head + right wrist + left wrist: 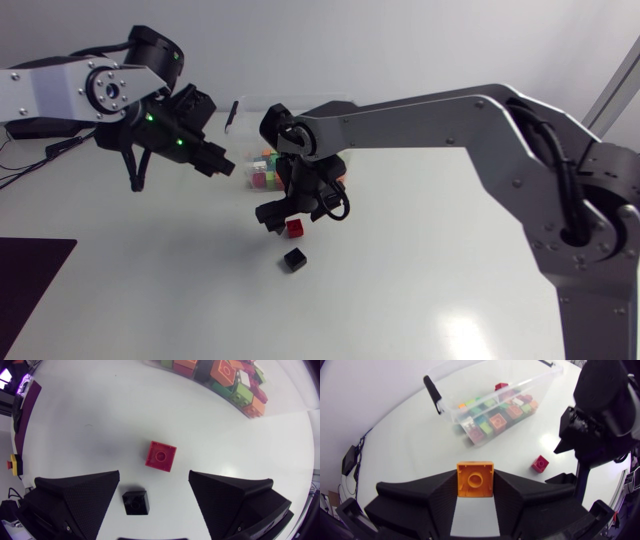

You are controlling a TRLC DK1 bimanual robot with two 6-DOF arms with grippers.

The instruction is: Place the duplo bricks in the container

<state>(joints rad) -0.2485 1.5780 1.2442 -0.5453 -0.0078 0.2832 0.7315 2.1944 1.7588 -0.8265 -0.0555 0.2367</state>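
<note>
The orange brick (475,479) is pinched between the fingers of the left claw (475,486), at 9 o'clock of the clear container (300,101), which the right arm partly hides. A red brick (161,456) lies on open white surface (420,260) at 6 o'clock of the container, under the right claw (154,474), which is spread wide and touches nothing. A black brick (136,503) sits at 6 o'clock of the red one, apart from it.

**White tabletop, four things on it**

The smooth white tabletop (430,260) carries a clear plastic container (465,385) of mixed coloured bricks towards its far middle. Nearer than that lies a small red square duplo brick (294,228), hollow underside up. A small black duplo brick (293,261) lies just nearer again, apart from it. A dark flat mat (30,285) covers the near left corner.
</note>
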